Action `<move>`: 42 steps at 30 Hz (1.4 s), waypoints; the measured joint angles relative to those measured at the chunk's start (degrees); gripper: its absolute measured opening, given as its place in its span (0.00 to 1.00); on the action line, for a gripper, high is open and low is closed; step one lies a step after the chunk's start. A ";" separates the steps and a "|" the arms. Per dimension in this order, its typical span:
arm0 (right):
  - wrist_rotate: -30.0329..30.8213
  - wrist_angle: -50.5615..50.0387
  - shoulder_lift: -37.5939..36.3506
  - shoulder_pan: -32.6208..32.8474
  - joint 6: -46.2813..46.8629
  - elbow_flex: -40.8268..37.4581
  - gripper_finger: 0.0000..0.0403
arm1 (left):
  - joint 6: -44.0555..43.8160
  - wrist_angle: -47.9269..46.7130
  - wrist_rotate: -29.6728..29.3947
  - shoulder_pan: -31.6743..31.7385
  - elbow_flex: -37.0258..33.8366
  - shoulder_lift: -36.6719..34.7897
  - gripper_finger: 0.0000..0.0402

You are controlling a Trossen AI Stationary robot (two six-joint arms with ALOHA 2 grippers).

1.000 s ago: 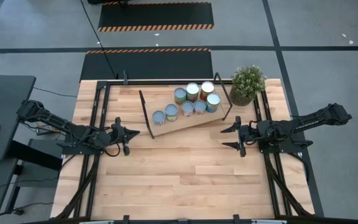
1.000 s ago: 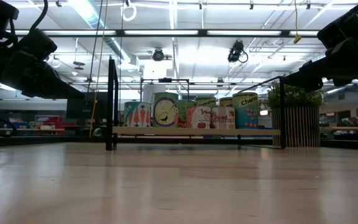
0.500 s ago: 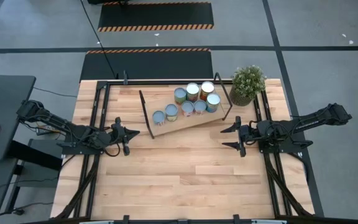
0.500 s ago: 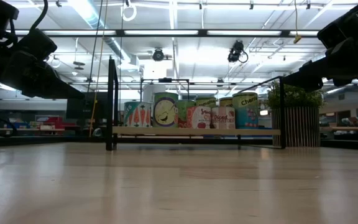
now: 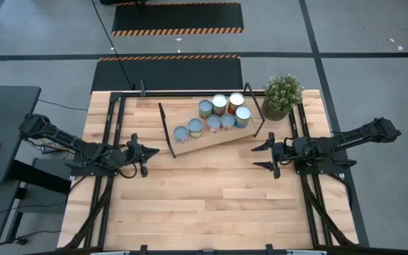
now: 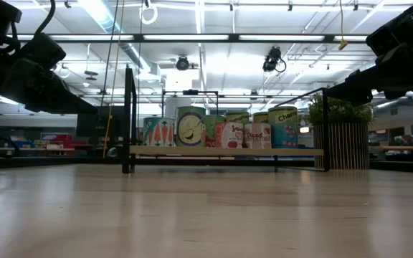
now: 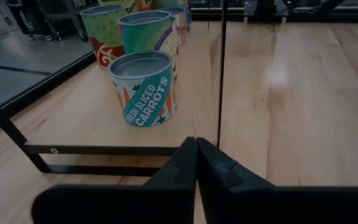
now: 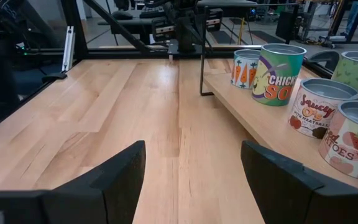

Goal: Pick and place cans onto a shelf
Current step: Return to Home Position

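Note:
Several cans (image 5: 214,115) stand upright on their bases on the light-wood shelf (image 5: 218,138) at the table's far middle; they also show in the low view (image 6: 224,127). The nearest to my left gripper is a carrots can (image 7: 144,87). My left gripper (image 5: 151,151) is shut and empty, left of the shelf; in its wrist view (image 7: 196,144) the fingertips meet. My right gripper (image 5: 259,156) is open and empty, right of the shelf's near edge; its fingers stand wide apart in its wrist view (image 8: 191,155).
A potted green plant (image 5: 282,95) stands at the table's far right, beside the shelf's black frame end (image 5: 256,110). Black rails (image 5: 108,149) run along both table sides. Bare wood lies between the grippers and toward the near edge (image 5: 204,212).

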 joint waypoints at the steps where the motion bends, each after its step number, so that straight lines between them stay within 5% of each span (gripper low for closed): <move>1: 0.00 -0.01 0.00 0.00 0.00 0.00 0.67 | 0.02 -0.01 0.00 0.00 0.00 0.00 0.04; 42: 0.00 -0.02 0.00 -0.01 0.00 0.00 0.67 | 0.04 0.01 0.00 0.02 -0.02 0.00 0.06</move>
